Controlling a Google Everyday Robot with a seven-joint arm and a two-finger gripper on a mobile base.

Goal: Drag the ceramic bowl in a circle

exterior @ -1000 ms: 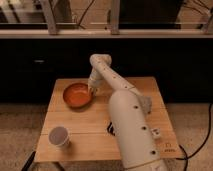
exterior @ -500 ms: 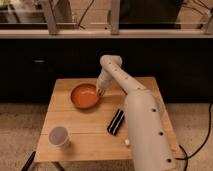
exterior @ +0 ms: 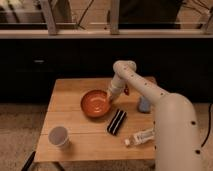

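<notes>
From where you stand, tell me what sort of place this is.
Probably an office or lab corner: a small wooden table with the ceramic bowl, a cup and a bottle, dark cabinets behind. The hand is at the bowl's rim.

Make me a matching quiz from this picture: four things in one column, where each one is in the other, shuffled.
Things:
1. bowl
2. cup
3. bottle
4. gripper

Places:
A. near-left corner of the table
B. at the bowl's right rim
C. middle of the table
D. lying on its side by the near edge, right of centre

Pairs: 1-C, 2-A, 3-D, 4-B
</notes>
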